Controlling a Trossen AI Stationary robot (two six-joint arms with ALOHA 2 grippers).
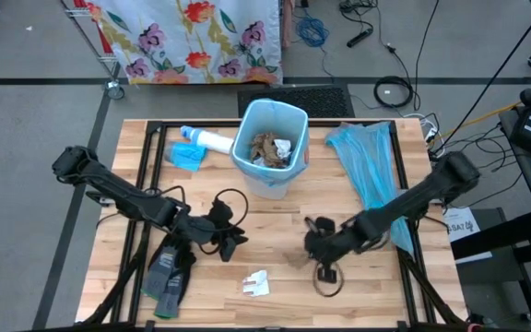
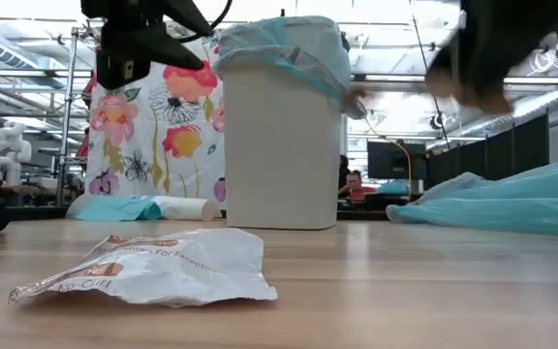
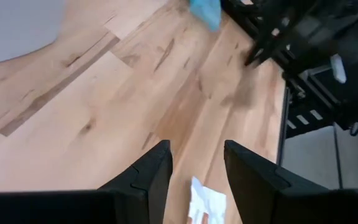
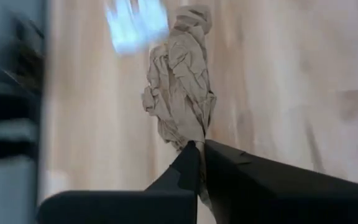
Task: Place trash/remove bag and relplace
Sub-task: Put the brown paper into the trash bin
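Note:
A white bin (image 1: 270, 148) with a blue liner stands at the table's far middle, with brown wads and white scraps inside. A white printed wrapper (image 1: 258, 284) (image 2: 153, 271) lies flat near the near edge. My left gripper (image 1: 233, 242) (image 3: 197, 165) hovers open above the table left of centre, and the wrapper (image 3: 207, 202) shows between its fingers. My right gripper (image 1: 310, 238) (image 4: 201, 146) is right of centre, shut on a crumpled brown paper wad (image 4: 179, 87). My right gripper pinches the brown paper wad by one edge (image 4: 191, 134) between its two fingertips. The rest of the wad sticks out beyond the fingers. In the low view nothing brown lies on the table below this arm, so the wad looks lifted clear.
A spare blue bag (image 1: 367, 166) lies spread on the table's right side. A white tube bottle (image 1: 212, 140) and a blue scrap (image 1: 187, 155) lie left of the bin. Dark grey gloves (image 1: 169, 272) lie at the near left. A black cable loop (image 1: 328, 277) hangs from the right arm.

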